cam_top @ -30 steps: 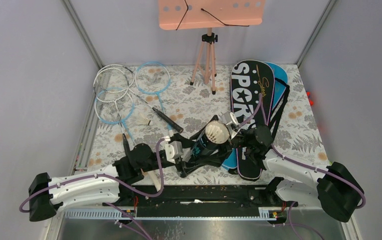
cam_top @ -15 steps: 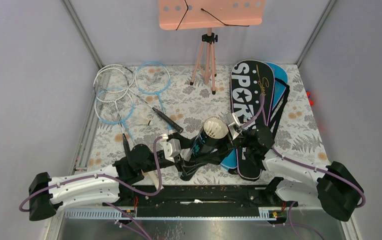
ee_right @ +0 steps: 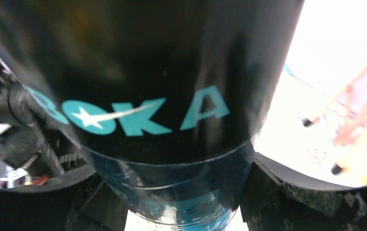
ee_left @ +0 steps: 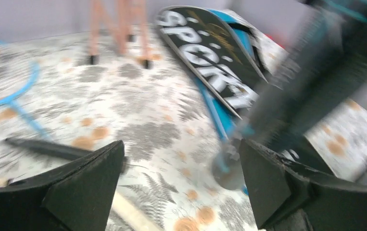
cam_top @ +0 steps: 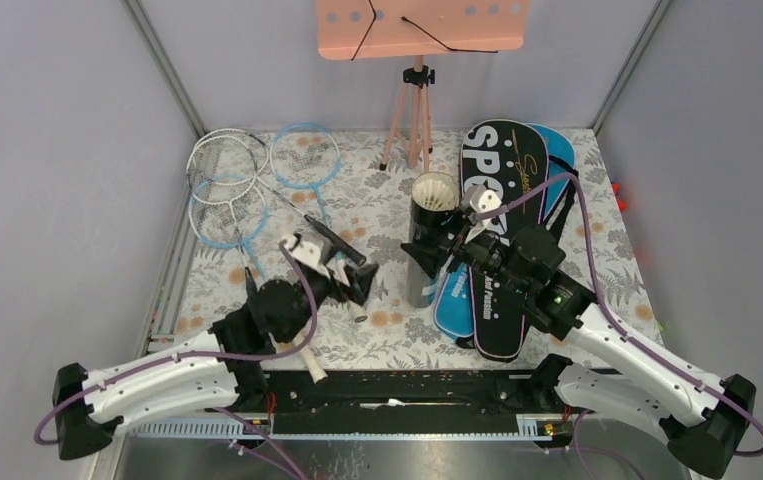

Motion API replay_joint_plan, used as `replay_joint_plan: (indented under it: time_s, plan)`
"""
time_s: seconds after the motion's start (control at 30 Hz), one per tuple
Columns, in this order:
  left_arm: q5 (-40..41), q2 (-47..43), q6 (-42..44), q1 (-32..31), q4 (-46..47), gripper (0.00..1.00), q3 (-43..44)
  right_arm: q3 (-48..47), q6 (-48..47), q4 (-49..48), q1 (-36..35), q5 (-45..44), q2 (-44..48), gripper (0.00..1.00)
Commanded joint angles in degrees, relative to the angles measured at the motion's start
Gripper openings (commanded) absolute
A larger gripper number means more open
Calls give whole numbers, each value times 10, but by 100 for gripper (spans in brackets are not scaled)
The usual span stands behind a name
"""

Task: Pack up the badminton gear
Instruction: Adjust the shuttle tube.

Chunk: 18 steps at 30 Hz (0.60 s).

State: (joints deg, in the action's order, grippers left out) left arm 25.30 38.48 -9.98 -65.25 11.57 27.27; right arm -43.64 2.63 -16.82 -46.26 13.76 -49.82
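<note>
Right wrist view is filled by the black tube (ee_right: 171, 72), its teal lettering close to the lens, seated between the two fingers (ee_right: 287, 192) of the right gripper (ee_right: 181, 197), which close on its sides. From above, that right gripper (cam_top: 444, 250) clamps the one black tube (cam_top: 423, 270) about halfway up, and the tube is held upright above the flowered table (cam_top: 597, 260) with its mouth open; white shuttlecocks (cam_top: 435, 191) show inside, too packed to count. The left gripper (cam_top: 354, 281) sits just left of the tube, apart from it, jaws spread wide with nothing between them. Its own camera shows both fingers (ee_left: 82, 180) parted over bare cloth and the blurred tube (ee_left: 306, 86) off to the right. Just right of the tube lies one black SPORT bag (cam_top: 490, 185), overlapping blue bag material (cam_top: 558, 150); how many blue bags there are cannot be told. Well to the far left, four rackets (cam_top: 257, 180) lie in an overlapping cluster, two with white hoops (cam_top: 223, 154) and two with light-blue hoops (cam_top: 305, 155). One pink perforated board (cam_top: 422, 25) stands on its tripod (cam_top: 412, 120) at the far edge.
</note>
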Motion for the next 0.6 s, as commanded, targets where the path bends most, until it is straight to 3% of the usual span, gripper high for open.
replay_joint_plan:
  time_s: [0.0,0.07,0.13,0.3,0.43,0.57]
  plan:
    - [84,12,-115,144,-65,99,49,-30,-69,88,5,-116,8,40]
    - [-30,44,-173,282,-88,99,71,-29,-60,98,6,-105,7,40]
    - [-83,88,-214,393,-112,99,94,-29,-57,107,5,-85,7,41]
    - [-188,222,-209,578,-133,98,152,-26,-52,119,5,-63,10,41]
    - [-342,342,-195,671,-130,90,202,-26,-50,127,6,-50,8,41]
    - [-400,443,-178,703,-152,80,247,-25,-52,129,5,-45,7,41]
